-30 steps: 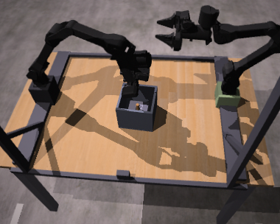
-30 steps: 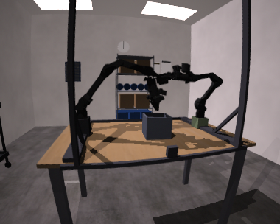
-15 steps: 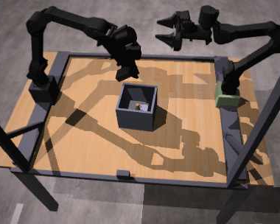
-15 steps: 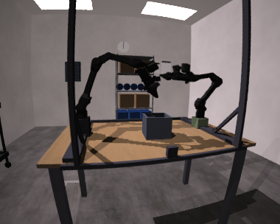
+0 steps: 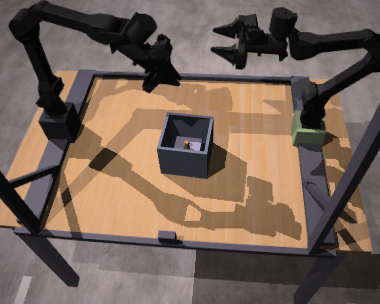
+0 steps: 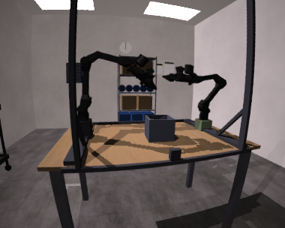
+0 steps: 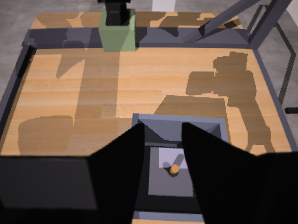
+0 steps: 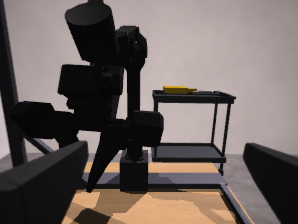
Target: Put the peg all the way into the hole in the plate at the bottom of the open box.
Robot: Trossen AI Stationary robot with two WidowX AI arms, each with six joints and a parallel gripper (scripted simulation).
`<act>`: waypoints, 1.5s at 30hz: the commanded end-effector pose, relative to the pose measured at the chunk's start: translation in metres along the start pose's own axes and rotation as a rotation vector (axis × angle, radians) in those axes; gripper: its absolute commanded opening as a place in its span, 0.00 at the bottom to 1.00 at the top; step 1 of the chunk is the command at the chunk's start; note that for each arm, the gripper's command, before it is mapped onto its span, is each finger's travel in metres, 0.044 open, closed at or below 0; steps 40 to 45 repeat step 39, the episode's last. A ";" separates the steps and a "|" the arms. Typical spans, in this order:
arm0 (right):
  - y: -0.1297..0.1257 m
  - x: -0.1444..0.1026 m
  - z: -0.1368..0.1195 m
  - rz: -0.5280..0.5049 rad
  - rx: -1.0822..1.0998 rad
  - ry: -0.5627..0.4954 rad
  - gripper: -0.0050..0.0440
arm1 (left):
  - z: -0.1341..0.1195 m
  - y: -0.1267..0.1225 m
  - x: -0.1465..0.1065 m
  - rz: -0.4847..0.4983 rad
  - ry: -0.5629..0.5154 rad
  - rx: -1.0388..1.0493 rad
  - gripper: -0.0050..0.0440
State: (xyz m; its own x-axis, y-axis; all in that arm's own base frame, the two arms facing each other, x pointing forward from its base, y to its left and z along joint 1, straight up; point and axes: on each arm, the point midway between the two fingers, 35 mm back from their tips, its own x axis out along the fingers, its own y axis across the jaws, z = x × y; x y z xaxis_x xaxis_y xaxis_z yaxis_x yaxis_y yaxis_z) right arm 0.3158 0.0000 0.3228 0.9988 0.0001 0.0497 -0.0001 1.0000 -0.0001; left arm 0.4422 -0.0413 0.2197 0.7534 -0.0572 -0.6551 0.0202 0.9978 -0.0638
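Observation:
The blue-grey open box (image 5: 184, 150) stands mid-table; it also shows in the exterior view (image 6: 160, 127) and the left wrist view (image 7: 177, 150). The orange-topped peg (image 5: 187, 144) stands upright in the pale plate (image 7: 172, 160) on the box floor, also seen from above in the left wrist view (image 7: 174, 169). How deep it sits I cannot tell. My left gripper (image 5: 160, 80) hangs high above the table behind the box, fingers drawn close with a narrow gap and nothing between them. My right gripper (image 5: 220, 41) is wide open and empty, high at the back, pointing towards the left arm (image 8: 165, 150).
The right arm's green base (image 5: 308, 132) and the left arm's dark base (image 5: 58, 122) stand at the table's sides. A raised dark rail frames the table top. Frame posts rise at the corners. A cart with a yellow object (image 8: 180, 90) stands off the table.

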 end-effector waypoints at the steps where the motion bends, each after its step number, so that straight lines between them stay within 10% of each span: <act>1: 0.000 -0.002 0.000 0.003 0.005 -0.003 1.00 | 0.015 0.007 -0.038 -0.007 -0.167 0.008 0.33; 32: 0.000 -0.002 0.000 0.003 0.005 -0.003 1.00 | -0.005 0.033 -0.169 0.043 -0.786 0.062 0.33; 45: 0.000 -0.002 0.001 0.003 0.005 -0.003 1.00 | -0.005 0.033 -0.168 0.038 -0.777 0.054 0.33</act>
